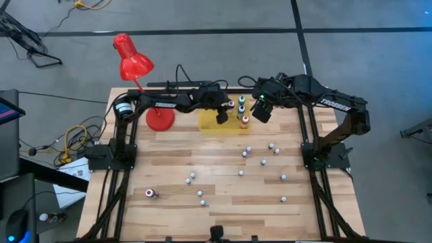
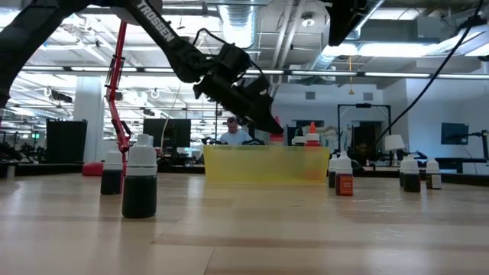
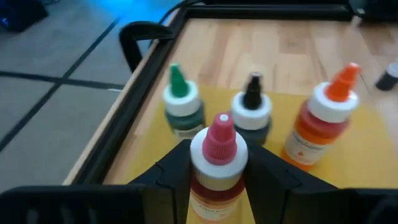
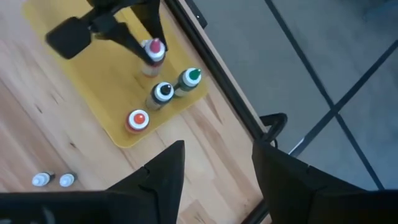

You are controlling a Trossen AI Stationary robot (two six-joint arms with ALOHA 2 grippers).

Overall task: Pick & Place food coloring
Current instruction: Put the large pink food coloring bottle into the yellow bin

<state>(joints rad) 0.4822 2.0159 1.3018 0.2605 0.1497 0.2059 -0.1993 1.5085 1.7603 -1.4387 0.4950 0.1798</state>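
Observation:
A yellow bin stands at the table's far edge. In it stand a green-capped bottle [image 3: 181, 103], a black-capped bottle [image 3: 252, 110] and an orange bottle [image 3: 322, 126]. My left gripper [image 3: 217, 158] is over the bin [image 1: 221, 116], shut on a red-capped bottle [image 3: 218, 144]. My right gripper [image 4: 214, 174] hovers open just right of the bin [image 1: 260, 109], touching nothing. Several more small bottles [image 1: 248, 150] stand scattered over the near half of the table, and one red bottle [image 1: 151, 194] stands upright. My left gripper pinches the red-capped bottle between its two fingers [image 3: 176, 169], on the body just below the white collar [image 3: 217, 186]. The fingers slant down from the table's left. The bottle is upright over the bin, beside the other three; whether its base rests on the bin floor is hidden.
A red desk lamp [image 1: 133, 62] stands on its round base [image 1: 160, 119] left of the bin, close to my left arm. The black frame rail [image 4: 211, 59] runs along the far edge. Dark bottles [image 2: 140, 183] and others [image 2: 344, 176] dot the wood between bare stretches.

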